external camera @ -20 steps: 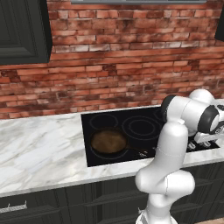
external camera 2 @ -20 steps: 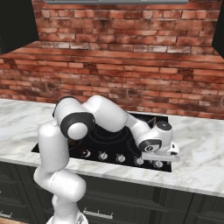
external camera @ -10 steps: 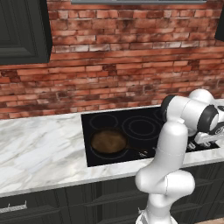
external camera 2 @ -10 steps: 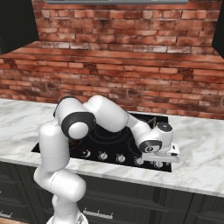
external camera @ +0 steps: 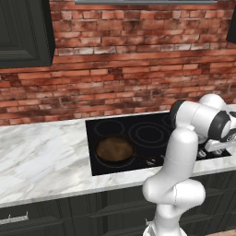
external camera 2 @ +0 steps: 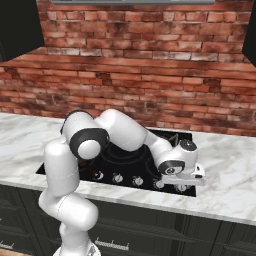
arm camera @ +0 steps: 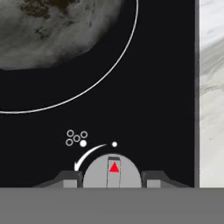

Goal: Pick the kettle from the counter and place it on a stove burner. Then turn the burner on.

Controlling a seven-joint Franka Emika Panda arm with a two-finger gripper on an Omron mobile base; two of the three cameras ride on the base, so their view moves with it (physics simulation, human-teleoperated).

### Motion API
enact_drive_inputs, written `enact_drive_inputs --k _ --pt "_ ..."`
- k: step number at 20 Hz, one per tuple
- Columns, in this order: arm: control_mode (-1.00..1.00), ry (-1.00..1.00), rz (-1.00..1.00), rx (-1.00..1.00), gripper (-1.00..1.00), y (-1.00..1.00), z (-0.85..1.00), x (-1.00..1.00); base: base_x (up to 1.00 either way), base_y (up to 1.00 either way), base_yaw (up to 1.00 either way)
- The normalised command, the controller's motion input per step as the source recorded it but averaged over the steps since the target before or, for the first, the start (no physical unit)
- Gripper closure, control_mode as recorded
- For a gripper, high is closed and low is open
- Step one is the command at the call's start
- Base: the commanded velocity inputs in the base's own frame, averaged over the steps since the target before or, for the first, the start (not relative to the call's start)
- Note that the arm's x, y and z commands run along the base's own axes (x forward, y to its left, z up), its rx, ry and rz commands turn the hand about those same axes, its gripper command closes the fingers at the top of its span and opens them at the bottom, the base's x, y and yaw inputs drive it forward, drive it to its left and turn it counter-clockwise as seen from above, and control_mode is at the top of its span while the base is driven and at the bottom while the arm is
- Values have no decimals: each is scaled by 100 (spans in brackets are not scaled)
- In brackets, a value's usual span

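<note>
The kettle (arm camera: 57, 26) appears in the hand view as a silvery-grey rounded body inside the white ring of a burner, at the upper left. Just below it my gripper (arm camera: 111, 177) is at the stove's front right corner, with its two dark fingers (arm camera: 70, 178) pressed against either side of a round grey knob (arm camera: 112, 173) marked with a red triangle. In the right base view the hand (external camera 2: 187, 172) hovers over the rightmost knob of the black stove (external camera 2: 125, 155). The white marble counter (external camera 2: 235, 165) lies to the right of it.
A brown frying pan (external camera: 114, 148) sits on the front left burner of the stove (external camera: 138, 120), its handle pointing right. Several more knobs (external camera 2: 117, 177) line the stove's front edge. A brick wall stands behind, and marble counter (external camera: 41, 156) stretches to the left.
The hand has edged slightly right and down over the row of knobs. The pan and the rest of the scene have not moved.
</note>
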Motion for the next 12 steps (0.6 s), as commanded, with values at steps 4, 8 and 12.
enact_drive_inputs --k 4,8,12 --pt "-100 -5 24 0 100 0 0 -30 0 0 0" --pt "-100 -1 30 0 100 0 -1 -32 0 0 0" --pt "-100 0 34 0 100 0 -7 -33 0 0 0"
